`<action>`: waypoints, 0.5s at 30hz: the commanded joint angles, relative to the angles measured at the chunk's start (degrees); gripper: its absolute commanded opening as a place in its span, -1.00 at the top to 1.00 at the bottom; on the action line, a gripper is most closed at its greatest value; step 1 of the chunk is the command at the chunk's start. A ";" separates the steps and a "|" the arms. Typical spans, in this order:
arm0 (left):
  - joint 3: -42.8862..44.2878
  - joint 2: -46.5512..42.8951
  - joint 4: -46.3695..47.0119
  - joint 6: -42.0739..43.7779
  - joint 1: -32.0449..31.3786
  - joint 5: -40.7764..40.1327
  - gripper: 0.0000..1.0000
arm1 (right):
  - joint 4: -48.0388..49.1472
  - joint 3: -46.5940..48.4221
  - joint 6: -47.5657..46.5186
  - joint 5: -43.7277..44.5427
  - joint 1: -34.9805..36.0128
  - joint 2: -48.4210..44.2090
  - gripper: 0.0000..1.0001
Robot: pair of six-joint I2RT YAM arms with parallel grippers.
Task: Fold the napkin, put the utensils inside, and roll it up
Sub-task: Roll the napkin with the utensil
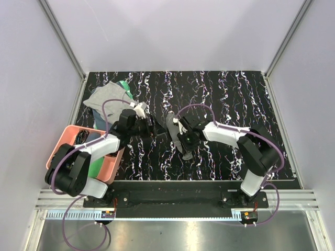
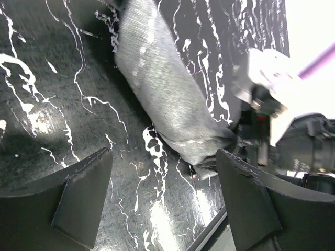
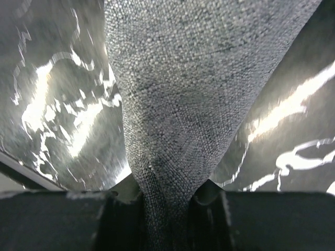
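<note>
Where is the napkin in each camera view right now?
Top external: the napkin lies mid-table, a slanted grey strip.
Left wrist: diagonal roll, top centre to lower right.
Right wrist: fills the centre, pinched in the right gripper at the bottom.
Shared landmark: the black marbled tabletop.

The far and right stretches of the table [image 1: 235, 94] lie free for passage, whereas the middle is blocked by the rolled napkin [image 1: 171, 125] with the right gripper [image 1: 184, 140] clamped on it, and the left side is crowded by the left gripper [image 1: 152, 127], a pink basket [image 1: 112, 168] and a heaped light grey cloth [image 1: 103, 97].
</note>
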 commanded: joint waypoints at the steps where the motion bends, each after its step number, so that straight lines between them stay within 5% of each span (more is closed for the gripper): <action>1: -1.48 -2.39 1.37 1.42 0.89 0.19 -0.65 | 1.62 3.99 0.65 2.19 -0.45 4.11 0.68; 9: -1.75 -1.95 2.25 1.07 1.42 0.98 -0.66 | 0.56 8.30 3.20 6.15 -1.51 9.66 0.64; 15: -1.66 -2.57 1.64 1.51 1.95 1.07 -0.67 | 0.39 8.04 2.32 4.49 -1.51 6.59 -0.09</action>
